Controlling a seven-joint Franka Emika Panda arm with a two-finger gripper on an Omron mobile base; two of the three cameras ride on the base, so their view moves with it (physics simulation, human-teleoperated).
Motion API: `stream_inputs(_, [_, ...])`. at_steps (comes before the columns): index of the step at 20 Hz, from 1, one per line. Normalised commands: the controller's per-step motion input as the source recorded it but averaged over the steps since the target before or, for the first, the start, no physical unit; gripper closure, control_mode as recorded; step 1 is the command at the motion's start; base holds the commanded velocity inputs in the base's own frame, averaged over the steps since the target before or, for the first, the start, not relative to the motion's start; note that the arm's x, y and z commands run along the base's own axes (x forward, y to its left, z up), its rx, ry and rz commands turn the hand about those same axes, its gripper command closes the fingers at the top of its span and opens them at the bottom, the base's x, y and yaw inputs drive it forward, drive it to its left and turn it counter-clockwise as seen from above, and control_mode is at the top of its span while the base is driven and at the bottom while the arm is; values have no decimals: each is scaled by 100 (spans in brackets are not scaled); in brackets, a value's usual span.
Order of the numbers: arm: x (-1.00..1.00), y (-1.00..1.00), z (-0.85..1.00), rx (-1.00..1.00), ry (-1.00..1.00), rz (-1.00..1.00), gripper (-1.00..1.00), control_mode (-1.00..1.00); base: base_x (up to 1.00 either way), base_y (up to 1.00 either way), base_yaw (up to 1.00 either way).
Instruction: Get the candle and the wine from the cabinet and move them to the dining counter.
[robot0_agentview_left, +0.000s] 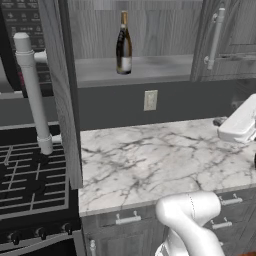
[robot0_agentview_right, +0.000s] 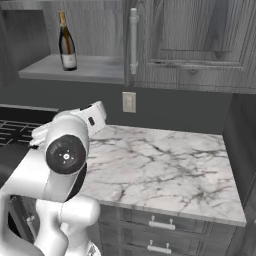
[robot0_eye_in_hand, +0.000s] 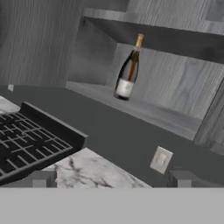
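The wine (robot0_agentview_left: 124, 45) stands upright on the lower shelf of the open cabinet (robot0_agentview_left: 155, 67), a tall dark bottle with a gold neck and pale label. It also appears near the shelf's middle and ahead of the hand (robot0_eye_in_hand: 127, 72). My gripper (robot0_eye_in_hand: 113, 179) is open with nothing between its fingertips (robot0_eye_in_hand: 43, 178), well below and short of the bottle. The white hand (robot0_agentview_left: 240, 125) hovers over the marble worktop's back right. The candle and the dining counter are out of view.
The cabinet's left door (robot0_agentview_left: 62, 90) swings out over the worktop edge, its long handle (robot0_agentview_left: 32, 90) facing the stove (robot0_agentview_left: 25, 175). The right door (robot0_agentview_right: 190, 40) is shut. A marble worktop (robot0_agentview_left: 150, 160) with drawer fronts lies below, and a wall outlet (robot0_agentview_left: 150, 100) behind it.
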Motion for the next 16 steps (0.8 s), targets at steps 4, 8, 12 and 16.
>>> stream_inputs(4, [52, -44, 0, 3, -37, -7, -100, -100, 0, 0, 0])
stream_inputs(8, [75, -28, 1, 6, -27, -9, -100, -100, 0, 0, 0])
stream_inputs(12, [76, -13, 0, 8, -20, -7, -100, -100, 0, 0, 0])
stream_inputs(16, [76, -2, 13, 11, -9, -10, -100, -100, 0, 0, 0])
